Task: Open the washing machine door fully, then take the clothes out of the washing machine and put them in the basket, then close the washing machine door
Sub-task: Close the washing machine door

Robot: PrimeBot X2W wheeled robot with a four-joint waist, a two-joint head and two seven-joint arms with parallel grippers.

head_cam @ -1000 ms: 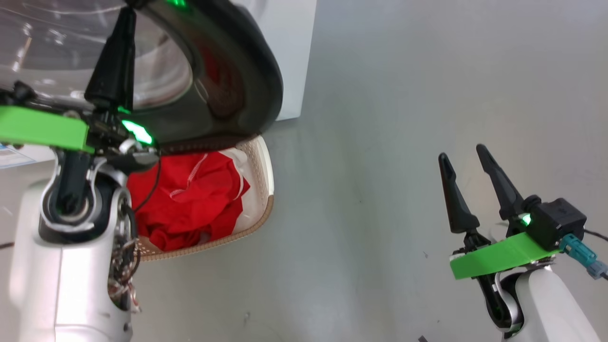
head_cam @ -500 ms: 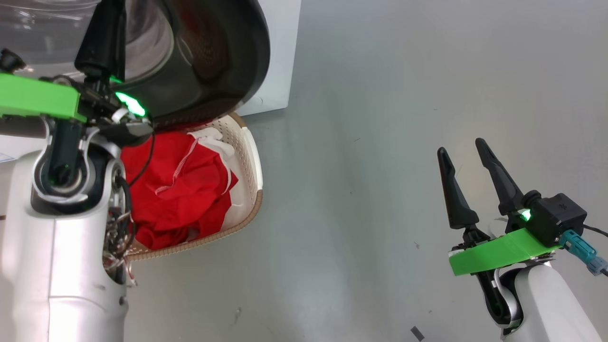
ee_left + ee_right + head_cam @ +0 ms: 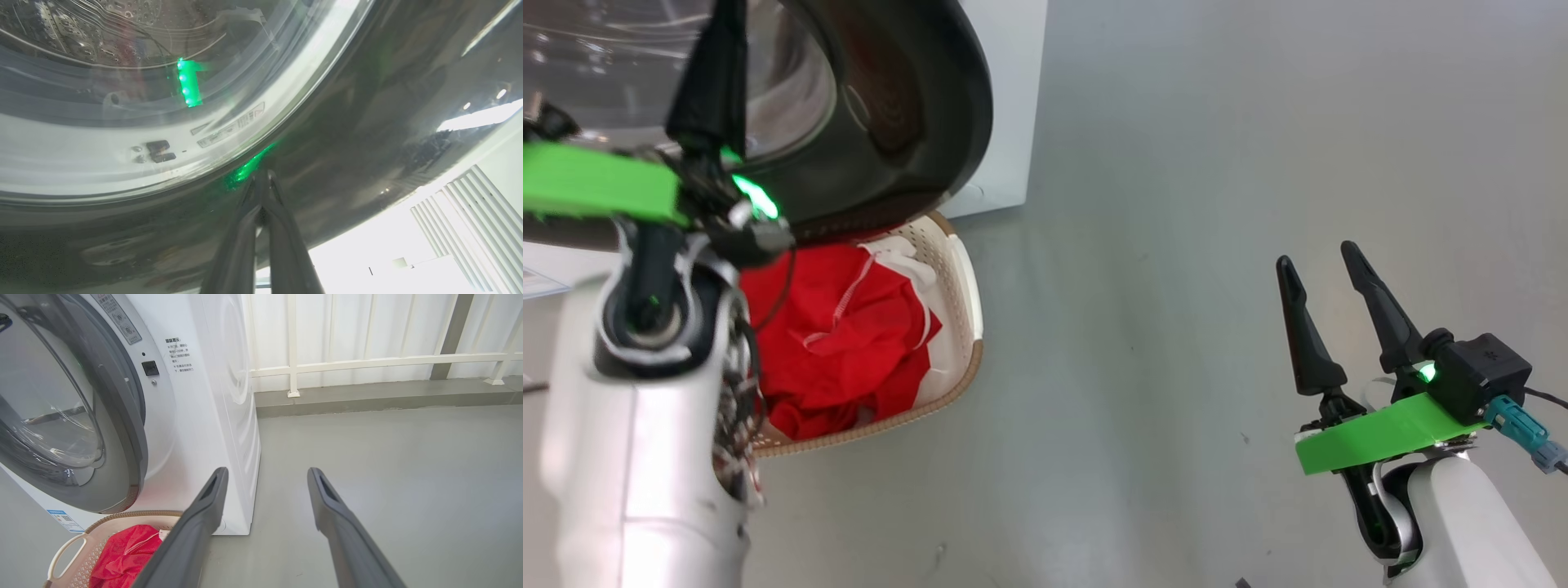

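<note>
The washing machine door [image 3: 915, 122], with its black rim and glass bowl, stands ajar in front of the white washing machine [image 3: 204, 416]. My left gripper [image 3: 261, 176] is shut with nothing in it, and its tips press on the door's glossy rim [image 3: 367, 122] just below the glass window [image 3: 122, 61]. In the head view the left gripper [image 3: 727, 24] points up over the glass. Under the door, the basket [image 3: 956, 376] holds the red clothes [image 3: 849, 351] and a white cloth [image 3: 898, 249]. My right gripper [image 3: 1327, 278] hangs open and apart over the floor at lower right, also [image 3: 265, 473].
Grey floor [image 3: 1143, 286] spreads to the right of the basket and the machine. A white railing [image 3: 367, 359] and a low kerb run along the back wall. A blue-white label [image 3: 63, 520] sits low on the machine front. The basket [image 3: 122, 516] stands against the machine's foot.
The whole head picture has shifted, so the camera moved. My left gripper stays against the door. The right gripper keeps the same open pose.
</note>
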